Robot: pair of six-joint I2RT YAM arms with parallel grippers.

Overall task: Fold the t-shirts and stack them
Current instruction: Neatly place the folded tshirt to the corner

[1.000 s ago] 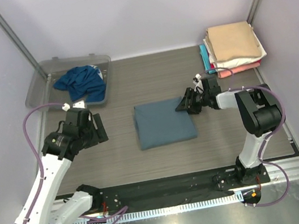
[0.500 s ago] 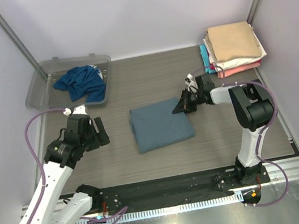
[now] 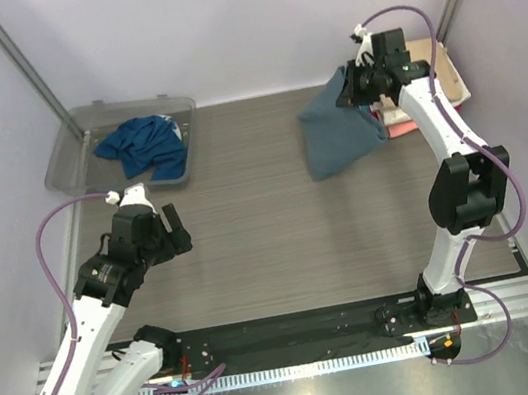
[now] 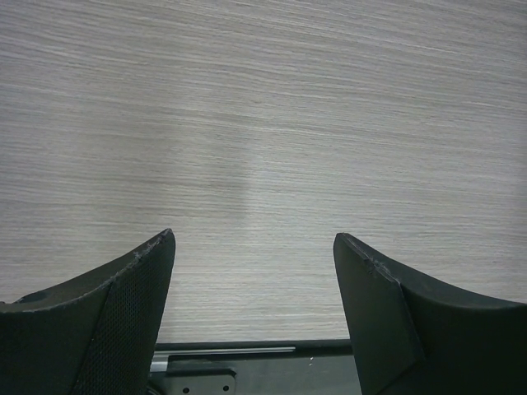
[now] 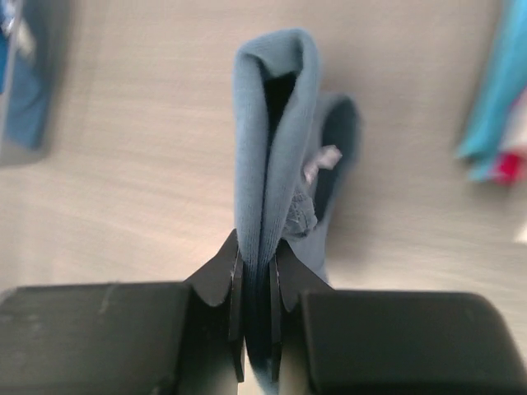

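Note:
A folded slate-blue t-shirt [image 3: 337,138] hangs in the air at the back right, pinched at its top corner by my right gripper [image 3: 356,91]. In the right wrist view the gripper [image 5: 256,257] is shut on the shirt's [image 5: 276,132] folded edge, and the cloth droops away below it. Just beyond it lies the stack of folded shirts [image 3: 419,80], tan on top with white, coral and teal edges showing. A crumpled teal-blue t-shirt [image 3: 144,147] lies in the tub at the back left. My left gripper [image 3: 159,223] hovers open over bare table at the left, with nothing between its fingers [image 4: 123,304].
A clear plastic tub [image 3: 72,138] stands at the back left corner. Metal frame posts [image 3: 19,66] rise at both back corners, with pale walls on three sides. A black rail [image 3: 297,334] with the arm bases runs along the near edge.
My right gripper closed on the slate-blue shirt at the table's middle, lifted it and carried it back and right toward the stack. The left arm shifted only slightly.

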